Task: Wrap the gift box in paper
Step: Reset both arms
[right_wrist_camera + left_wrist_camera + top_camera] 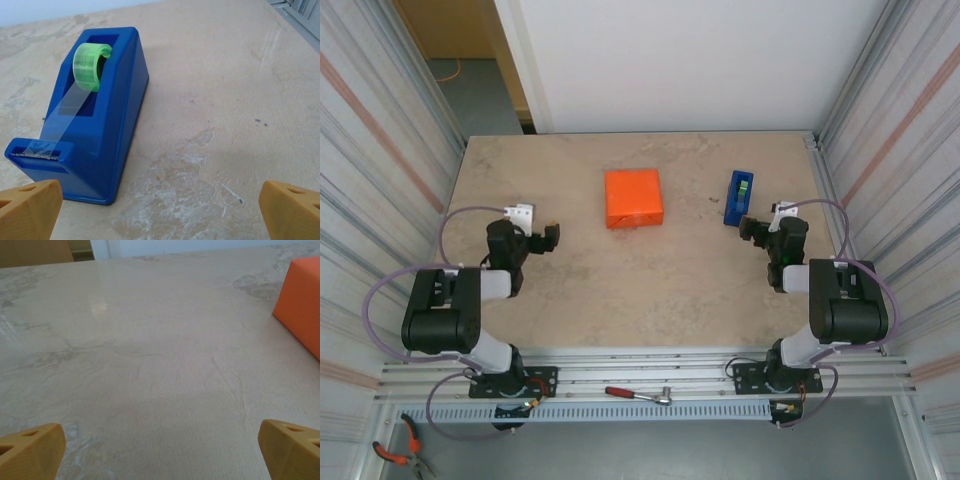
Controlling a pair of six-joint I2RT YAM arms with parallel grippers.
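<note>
1. Beneath both claws, the table is a beige, marbled, stone-look slab, set between ribbed metal side walls and a white back panel.
2. Ahead of the left claw and to its right, ahead-left of the right claw, lies the paper. It sits flat, its edges turned slightly off the table's, and it is too nearly square to show a long axis. It is bright orange, folded into a low box shape that hides the gift box.
3. Just ahead of the right claw stands a blue tape dispenser, cutter end toward the claw.
4. Both claws gape wide, holding nothing.
</note>
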